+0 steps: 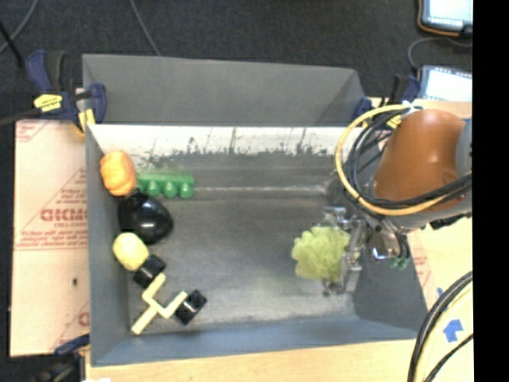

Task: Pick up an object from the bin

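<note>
Camera view: gripper [347,263] sat low at the right end of the bin [223,94], just beside the right edge of a pale-green crumpled lettuce-like piece [318,253]. Couldn't make out whether it was apart or closed, so no grasp confirmed. Orange ball [118,173], black lump [145,220] and yellow lump [130,251] lay close together along the left wall. Read it as the grasp step, nothing lifted. Next: get a firm hold on the green piece, then lift clear of the right wall.

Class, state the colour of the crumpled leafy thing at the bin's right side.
The leafy thing is pale yellow-green; camera view.
</note>
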`<state>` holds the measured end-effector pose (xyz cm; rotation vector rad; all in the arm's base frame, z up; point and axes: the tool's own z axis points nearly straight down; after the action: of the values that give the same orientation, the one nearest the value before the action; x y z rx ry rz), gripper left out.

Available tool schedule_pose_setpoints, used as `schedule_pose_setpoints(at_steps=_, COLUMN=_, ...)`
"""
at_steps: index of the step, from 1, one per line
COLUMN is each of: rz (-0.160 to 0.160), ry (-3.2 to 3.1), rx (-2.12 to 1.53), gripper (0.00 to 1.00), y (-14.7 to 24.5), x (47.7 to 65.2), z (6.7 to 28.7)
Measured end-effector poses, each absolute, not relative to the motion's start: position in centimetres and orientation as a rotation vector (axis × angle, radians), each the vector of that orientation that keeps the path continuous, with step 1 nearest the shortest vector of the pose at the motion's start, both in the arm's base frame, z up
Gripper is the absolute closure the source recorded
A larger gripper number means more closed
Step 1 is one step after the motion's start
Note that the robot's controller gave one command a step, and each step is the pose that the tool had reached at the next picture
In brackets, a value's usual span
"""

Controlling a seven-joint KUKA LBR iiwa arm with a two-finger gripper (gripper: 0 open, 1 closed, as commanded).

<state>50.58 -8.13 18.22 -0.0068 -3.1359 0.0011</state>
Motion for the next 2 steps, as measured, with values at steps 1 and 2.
schedule_pose_setpoints(at_steps=1, rz=0.003, ry=-3.144, rx=-0.003, gripper=0.00, y=-8.1, x=50.8, z=18.7)
schedule_pose_setpoints(at_steps=2, rz=0.001, ry=-3.148, rx=-0.077, gripper=0.00, y=-8.4, x=53.6, z=13.6)
